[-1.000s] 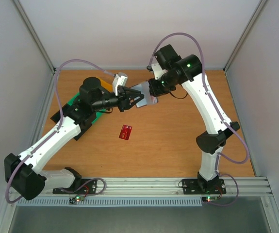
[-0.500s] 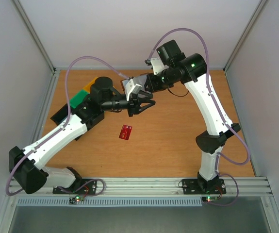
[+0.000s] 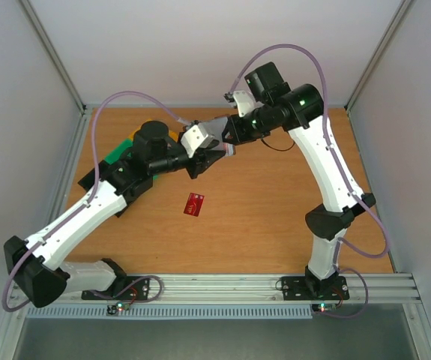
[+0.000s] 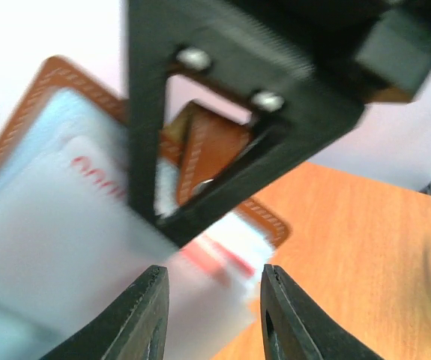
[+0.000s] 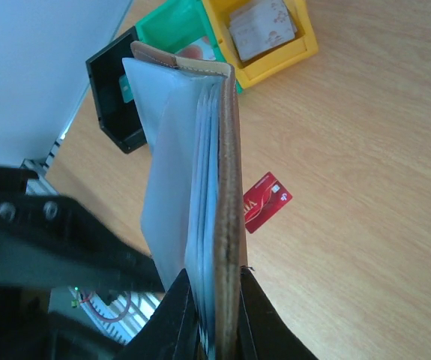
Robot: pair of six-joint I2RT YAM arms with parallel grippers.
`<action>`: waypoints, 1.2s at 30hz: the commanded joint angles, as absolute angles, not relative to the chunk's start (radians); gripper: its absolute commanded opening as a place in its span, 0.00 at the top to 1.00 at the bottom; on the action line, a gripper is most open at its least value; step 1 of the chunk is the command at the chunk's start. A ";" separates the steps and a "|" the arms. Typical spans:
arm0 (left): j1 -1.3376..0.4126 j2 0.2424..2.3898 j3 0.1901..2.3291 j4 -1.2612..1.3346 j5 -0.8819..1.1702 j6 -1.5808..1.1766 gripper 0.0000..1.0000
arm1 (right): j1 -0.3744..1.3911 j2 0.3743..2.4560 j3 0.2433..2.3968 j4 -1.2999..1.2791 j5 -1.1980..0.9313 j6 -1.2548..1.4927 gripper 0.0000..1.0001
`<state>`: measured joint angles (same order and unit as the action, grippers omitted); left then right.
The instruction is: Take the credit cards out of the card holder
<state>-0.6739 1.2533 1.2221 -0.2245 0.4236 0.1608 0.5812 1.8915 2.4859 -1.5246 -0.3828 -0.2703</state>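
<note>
Card holder (image 5: pixel 228 187): brown leather-like shell with pale stitched border and clear, pale grey-blue sleeves fanned open; held aloft, on edge, above the far middle of the table.
Right gripper (image 5: pixel 215 289): clenched on the near edge of the card holder, black fingers pressing both faces.
Left gripper (image 4: pixel 214 271): black curved fingers standing partly apart at the holder's open sleeves, with a pale sleeve showing red print between them. They do not pinch it yet; the wrist view is blurred.
Credit card (image 3: pixel 194 203): thin, flat, red rectangle with pale markings, lying loose on the table. It sits near and slightly left of the raised holder and is apart from both arms.
Table (image 3: pixel 275 217): smooth orange-brown wood-grain board.
Bins: black bin (image 5: pixel 103 82), green bin (image 5: pixel 151 34) and yellow bin (image 5: pixel 290 49), all rigid plastic, set side by side at the far left. The yellow one holds pale cards.
Enclosure: plain white panels on three sides, with metal corner posts.
Near edge: ribbed aluminium rail (image 3: pixel 222 283) carrying both arm bases.
Open room: bare board to the right of the card and in the near centre; the left arm spans the left side.
</note>
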 commanded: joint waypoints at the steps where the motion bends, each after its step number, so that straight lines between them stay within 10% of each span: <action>1: -0.640 1.230 1.193 -0.218 0.333 0.128 0.65 | 0.586 1.833 2.474 -1.497 -0.427 -0.287 0.99; 6: -0.614 1.247 1.201 -0.286 0.244 0.107 0.63 | 0.586 1.828 2.474 -1.492 -0.427 -0.292 0.99; 15: -0.609 1.248 1.228 -0.209 0.478 -0.050 0.06 | 0.586 1.845 2.462 -1.454 -0.420 -0.241 0.99; 18: -0.607 1.280 1.231 -0.182 0.458 -0.193 0.01 | 0.594 1.844 2.461 -1.427 -0.443 -0.228 0.99; 28: -0.574 1.291 1.236 -0.160 0.421 -0.283 0.56 | 0.606 1.823 2.443 -1.435 -0.458 -0.274 0.99; 36: -0.506 1.258 1.179 -0.302 0.268 -0.312 0.53 | 0.536 1.755 2.349 -1.391 -0.702 -0.313 0.99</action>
